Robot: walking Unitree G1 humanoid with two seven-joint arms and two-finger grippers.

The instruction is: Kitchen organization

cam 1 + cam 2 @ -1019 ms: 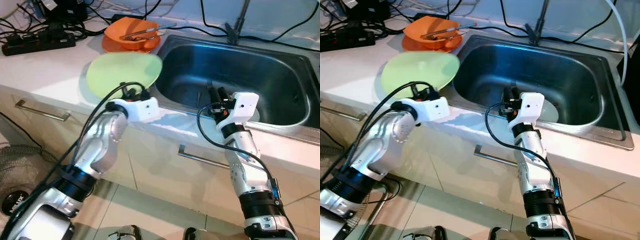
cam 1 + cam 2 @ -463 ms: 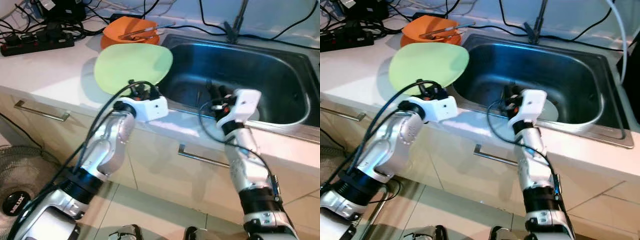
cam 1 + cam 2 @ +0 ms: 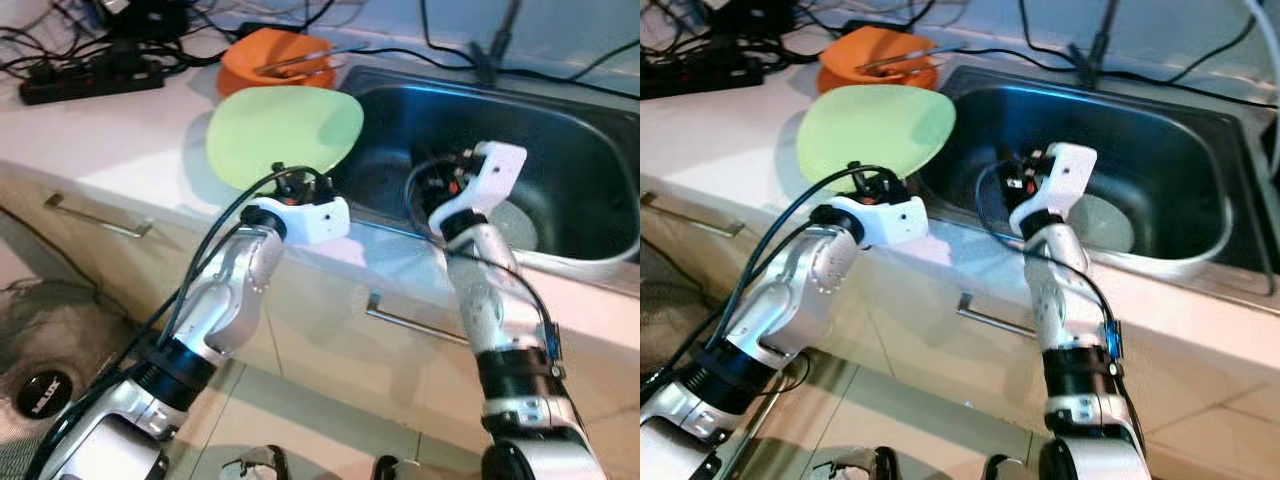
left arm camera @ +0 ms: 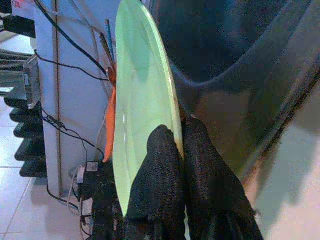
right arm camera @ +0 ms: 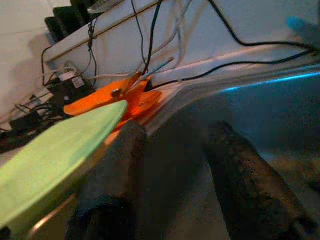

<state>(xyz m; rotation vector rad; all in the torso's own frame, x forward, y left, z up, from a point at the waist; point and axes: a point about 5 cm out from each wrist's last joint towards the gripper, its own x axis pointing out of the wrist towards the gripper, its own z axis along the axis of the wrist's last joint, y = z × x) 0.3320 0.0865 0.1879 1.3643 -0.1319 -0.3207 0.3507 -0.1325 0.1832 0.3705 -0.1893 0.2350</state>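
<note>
A light green plate (image 3: 285, 130) is held tilted above the counter, its far side over the left rim of the steel sink (image 3: 560, 265). My left gripper (image 3: 291, 184) is shut on the plate's near rim; in the left wrist view the fingertips (image 4: 167, 145) pinch that rim (image 4: 145, 100). My right gripper (image 3: 440, 183) hovers over the sink's near left part, open, pointing towards the plate. The right wrist view has its two fingers (image 5: 120, 150) apart, with the green plate's edge (image 5: 55, 155) just beyond them. A pale plate (image 3: 512, 222) lies in the sink bottom.
An orange bowl (image 3: 262, 72) holding metal utensils (image 3: 296, 62) stands on the counter behind the plate. A power strip (image 3: 88, 83) and cables lie at the back left. Cabinet handles (image 3: 100, 215) run below the counter edge. A fan (image 3: 40, 390) sits on the floor.
My left arm has carried the green plate up and to the right, towards the sink. My right gripper has risen out of the sink and turned towards the plate.
</note>
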